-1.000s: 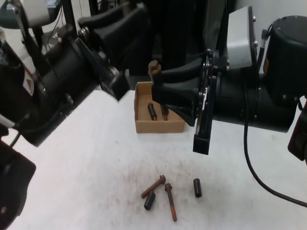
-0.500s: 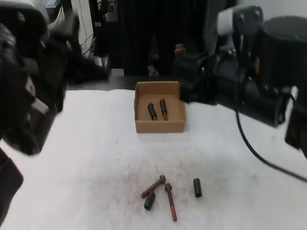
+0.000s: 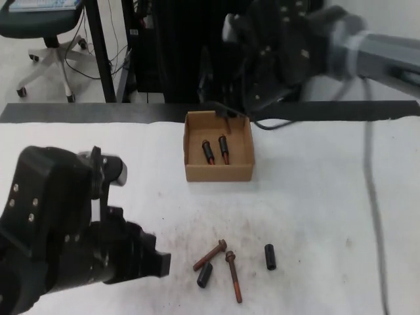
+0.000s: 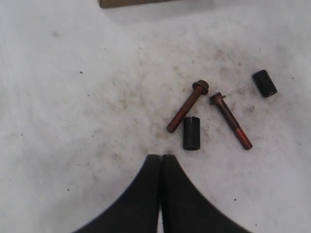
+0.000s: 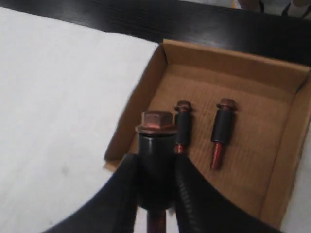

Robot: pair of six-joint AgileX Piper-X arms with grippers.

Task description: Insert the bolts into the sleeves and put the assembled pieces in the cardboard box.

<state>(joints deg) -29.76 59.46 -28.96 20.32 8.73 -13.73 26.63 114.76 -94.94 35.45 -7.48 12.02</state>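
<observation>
Firmly, the right gripper [image 5: 155, 167] clasps a black-sleeved rusty bolt [image 5: 156, 145] over the brown cardboard box [image 5: 286, 126] rim; the left gripper [image 4: 161, 162] is pinched closed, empty.

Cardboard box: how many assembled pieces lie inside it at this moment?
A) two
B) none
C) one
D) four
A: two sleeved bolts lie side by side on the floor of the cardboard box, while a third sleeved bolt is held in the right end effector and is not laid down yet.
</observation>
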